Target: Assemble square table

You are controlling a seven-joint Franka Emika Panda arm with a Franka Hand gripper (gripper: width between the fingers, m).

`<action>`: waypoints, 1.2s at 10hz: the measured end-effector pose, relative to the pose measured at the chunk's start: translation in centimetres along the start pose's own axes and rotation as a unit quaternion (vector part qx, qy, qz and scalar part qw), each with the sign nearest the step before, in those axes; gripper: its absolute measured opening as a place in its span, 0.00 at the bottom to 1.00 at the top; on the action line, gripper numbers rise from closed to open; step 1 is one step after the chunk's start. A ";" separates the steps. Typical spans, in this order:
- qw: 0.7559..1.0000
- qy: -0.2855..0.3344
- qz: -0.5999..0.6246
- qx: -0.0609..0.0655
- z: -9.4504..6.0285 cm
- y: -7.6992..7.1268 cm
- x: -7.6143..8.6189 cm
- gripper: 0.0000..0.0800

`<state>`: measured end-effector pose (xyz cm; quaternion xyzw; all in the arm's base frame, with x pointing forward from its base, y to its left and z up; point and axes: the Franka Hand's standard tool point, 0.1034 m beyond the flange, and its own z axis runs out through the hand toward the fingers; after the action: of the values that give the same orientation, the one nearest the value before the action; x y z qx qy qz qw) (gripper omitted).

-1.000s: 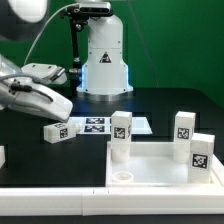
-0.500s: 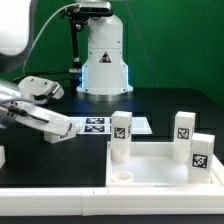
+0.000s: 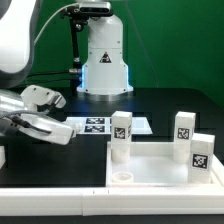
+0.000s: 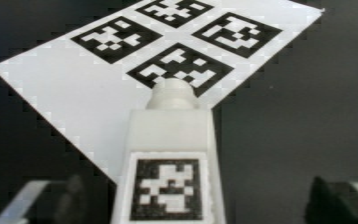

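Pincer (image 4: 194,200) wide open and holding nothing, already around the loose leg (image 4: 165,150) lying flat on the desk (image 3: 160,105) beside the marker board (image 4: 105,90), so I'd say it's leg pick-up time, calling for a squeeze.

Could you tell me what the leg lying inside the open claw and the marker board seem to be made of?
The leg looks like matte white moulded plastic: smooth, boxy, with a rounded stud at one end and a printed tag on its face. The marker board looks like thin flat white sheet, card or plastic, printed with black tags; the views cannot settle which.
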<state>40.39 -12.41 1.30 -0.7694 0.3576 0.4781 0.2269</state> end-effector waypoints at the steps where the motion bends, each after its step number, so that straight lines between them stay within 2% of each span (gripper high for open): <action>1: 1.000 0.000 0.000 0.000 0.0 0.0 0.0 0.58; 2: 1.000 0.000 0.000 0.000 0.0 0.0 0.0 0.35; 4: 1.000 0.000 -0.002 -0.002 -0.2 -0.2 -0.2 0.35; 5: 1.000 0.009 -0.021 -0.009 -1.9 -1.4 -1.4 0.35; 6: 0.998 0.028 -0.049 0.001 -4.3 -3.0 -2.9 0.35; 7: 0.994 0.073 -0.084 0.011 -6.9 -4.6 -4.1 0.35; 8: 0.979 0.160 -0.123 0.015 -8.7 -5.8 -3.9 0.35; 9: 0.968 0.213 -0.132 0.017 -8.4 -5.7 -4.2 0.35; 10: 0.963 0.234 -0.129 0.018 -8.0 -5.5 -4.3 0.36; 11: 0.959 0.251 -0.129 0.018 -8.2 -5.6 -4.1 0.36; 12: 0.943 0.300 -0.142 0.014 -9.4 -6.7 -3.7 0.36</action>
<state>49.90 -13.36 8.85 -0.9169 0.3028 0.1829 0.1848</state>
